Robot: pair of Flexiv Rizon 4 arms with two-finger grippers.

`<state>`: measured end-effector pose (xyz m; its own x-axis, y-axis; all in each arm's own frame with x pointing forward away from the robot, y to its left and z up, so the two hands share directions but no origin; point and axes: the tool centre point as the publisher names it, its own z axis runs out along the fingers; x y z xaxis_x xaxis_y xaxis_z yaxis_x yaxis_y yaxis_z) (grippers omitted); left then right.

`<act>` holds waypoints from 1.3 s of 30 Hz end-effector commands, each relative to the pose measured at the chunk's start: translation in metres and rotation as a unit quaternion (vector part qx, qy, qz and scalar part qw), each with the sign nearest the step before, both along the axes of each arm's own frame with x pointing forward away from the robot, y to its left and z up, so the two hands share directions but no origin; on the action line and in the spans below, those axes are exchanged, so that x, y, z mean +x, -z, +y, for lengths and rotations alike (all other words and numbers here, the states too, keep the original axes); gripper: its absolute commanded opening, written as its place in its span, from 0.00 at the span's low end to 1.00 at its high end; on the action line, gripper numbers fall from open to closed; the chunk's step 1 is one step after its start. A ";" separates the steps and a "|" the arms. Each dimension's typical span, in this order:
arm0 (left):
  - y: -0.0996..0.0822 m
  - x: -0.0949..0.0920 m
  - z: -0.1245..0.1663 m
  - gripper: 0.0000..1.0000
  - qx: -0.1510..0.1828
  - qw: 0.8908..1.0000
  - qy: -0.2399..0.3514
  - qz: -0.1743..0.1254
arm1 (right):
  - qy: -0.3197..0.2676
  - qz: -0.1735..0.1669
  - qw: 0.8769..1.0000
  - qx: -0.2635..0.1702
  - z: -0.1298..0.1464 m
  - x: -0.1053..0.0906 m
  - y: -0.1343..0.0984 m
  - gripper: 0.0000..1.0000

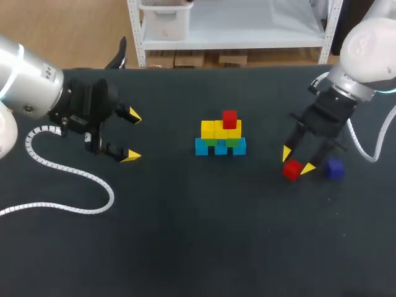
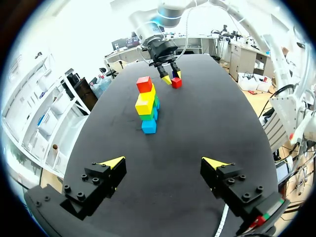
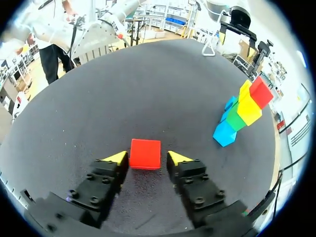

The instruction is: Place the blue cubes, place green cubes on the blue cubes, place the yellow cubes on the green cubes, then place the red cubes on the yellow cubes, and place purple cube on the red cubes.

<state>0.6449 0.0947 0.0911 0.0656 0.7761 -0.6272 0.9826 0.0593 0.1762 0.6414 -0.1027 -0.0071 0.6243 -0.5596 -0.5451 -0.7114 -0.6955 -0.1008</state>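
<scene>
No legible text, no labels, no numbers, no signs anywhere in view

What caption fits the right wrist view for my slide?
Right gripper straddling a loose red cube on the table, cube stack beyond.

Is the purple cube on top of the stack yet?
No, the purple cube lies on the table beside the right gripper, while a red cube tops the stack.

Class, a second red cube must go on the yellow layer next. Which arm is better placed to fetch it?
Right. Its jaws straddle the loose red cube; the left arm's jaws hang open, away beyond the stack.
</scene>
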 end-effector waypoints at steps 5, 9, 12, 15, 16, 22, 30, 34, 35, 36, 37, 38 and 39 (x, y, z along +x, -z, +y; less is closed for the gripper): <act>0.001 0.000 0.001 1.00 -0.002 1.000 0.001 -0.002 | 0.021 0.006 1.000 0.010 0.004 -0.005 -0.012 0.00; 0.001 0.000 0.001 1.00 -0.002 1.000 0.001 -0.002 | 0.065 0.004 0.998 0.026 0.018 -0.017 -0.028 0.00; 0.001 0.000 0.001 1.00 -0.002 1.000 0.001 -0.002 | 0.127 -0.004 0.992 0.021 0.031 -0.026 -0.035 0.00; 0.001 0.000 0.001 1.00 -0.002 1.000 0.001 -0.002 | 0.214 0.007 0.976 0.033 0.047 -0.037 -0.038 0.00; 0.001 0.000 0.001 1.00 -0.002 1.000 0.001 -0.002 | 0.219 0.007 0.975 0.038 0.052 -0.042 -0.039 0.00; 0.001 0.000 0.001 1.00 -0.002 1.000 0.001 -0.002 | 0.303 0.041 0.951 0.054 0.095 -0.070 -0.030 0.00; 0.001 0.000 0.001 1.00 -0.002 1.000 0.001 -0.002 | 0.336 0.048 0.940 0.041 0.146 -0.084 -0.016 0.00; 0.001 0.000 0.001 1.00 -0.002 1.000 0.001 -0.002 | 0.337 0.036 0.940 0.031 0.169 -0.087 -0.010 0.00; 0.001 0.000 0.001 1.00 -0.002 1.000 0.001 -0.002 | 0.336 0.035 0.941 0.031 0.174 -0.088 -0.009 0.00; 0.001 0.000 0.001 1.00 -0.002 1.000 0.001 -0.002 | 0.335 0.036 0.941 0.032 0.179 -0.088 -0.007 0.00; 0.001 0.000 0.001 1.00 -0.002 1.000 0.001 -0.002 | 0.334 0.038 0.941 0.032 0.183 -0.088 -0.004 0.00; 0.001 0.000 0.001 1.00 -0.002 1.000 0.001 -0.002 | 0.333 0.039 0.942 0.032 0.188 -0.088 -0.003 0.00; 0.001 0.000 0.001 1.00 -0.002 1.000 0.001 -0.002 | 0.331 0.041 0.942 0.033 0.191 -0.088 -0.002 0.00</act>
